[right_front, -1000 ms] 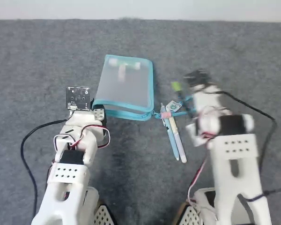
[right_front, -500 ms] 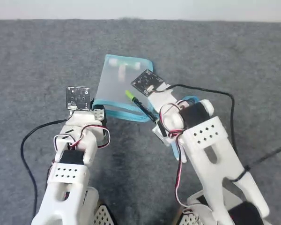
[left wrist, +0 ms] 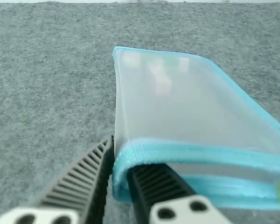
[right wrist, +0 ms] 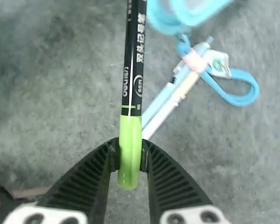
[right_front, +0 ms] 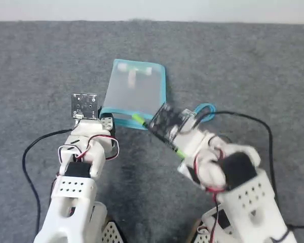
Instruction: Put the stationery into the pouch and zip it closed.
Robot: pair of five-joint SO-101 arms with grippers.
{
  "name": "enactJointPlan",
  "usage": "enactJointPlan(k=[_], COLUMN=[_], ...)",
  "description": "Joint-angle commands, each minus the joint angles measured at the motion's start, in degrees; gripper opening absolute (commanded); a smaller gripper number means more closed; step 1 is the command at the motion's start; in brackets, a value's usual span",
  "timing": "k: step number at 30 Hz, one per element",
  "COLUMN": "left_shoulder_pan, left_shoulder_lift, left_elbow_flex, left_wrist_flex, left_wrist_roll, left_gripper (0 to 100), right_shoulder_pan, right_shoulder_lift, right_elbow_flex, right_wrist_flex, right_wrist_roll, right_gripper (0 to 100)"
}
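Observation:
The translucent pouch (right_front: 134,93) with blue zipper trim lies flat on the grey carpet. My left gripper (right_front: 107,121) is shut on the near left corner of its zipper edge (left wrist: 130,158), and the pouch body (left wrist: 177,102) stretches away beyond it. My right gripper (right wrist: 129,158) is shut on the green tail of a black pen (right wrist: 133,70). In the high view this pen (right_front: 142,120) points its green tip at the pouch's near edge, with the right gripper (right_front: 176,148) behind it. Two pale pens (right wrist: 177,100) lie on the carpet beside it.
A blue loop strap (right_front: 205,109) (right wrist: 233,88) hangs off the pouch's near right corner, close to the two pens. Grey carpet (right_front: 243,61) stretches on all sides, ending at a white wall at the far edge.
The right arm swung left with the pen from the table's right side to over the pouch, then drew back toward the near side. The left arm has not moved.

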State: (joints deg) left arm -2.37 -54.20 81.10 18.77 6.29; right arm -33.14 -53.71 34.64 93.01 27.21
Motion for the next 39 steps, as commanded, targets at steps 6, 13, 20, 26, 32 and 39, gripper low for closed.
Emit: enactJointPlan(k=[6,13,20,26,32,39], left_shoulder_pan=[0.09,0.09,0.09,0.09,0.09,5.01], left_shoulder_lift=[0.44,0.44,0.44,0.44,0.44,0.09], left_elbow_flex=[-2.51,-2.51,-2.51,-2.51,-2.51,-1.71], left_wrist_flex=[-1.41,-1.41,-1.41,-1.41,-1.58,-1.67], left_wrist_roll=[0.00,0.00,0.00,0.00,-0.09,-0.44], left_gripper=[1,1,1,1,1,1], right_shoulder_pan=[-1.27,4.26,9.89,9.45,8.84,1.01], right_shoulder_lift=[0.13,15.08,31.43,42.24,47.87,48.40], right_elbow_flex=[0.97,-3.25,-17.85,-31.38,-38.15,-42.20], right_wrist_flex=[-2.15,-7.25,-8.92,-8.48,-8.31,-5.58], right_wrist_roll=[-1.85,-5.27,-13.19,-21.54,-23.56,-23.21], right_gripper=[0.7,0.7,0.7,0.7,0.9,2.2])
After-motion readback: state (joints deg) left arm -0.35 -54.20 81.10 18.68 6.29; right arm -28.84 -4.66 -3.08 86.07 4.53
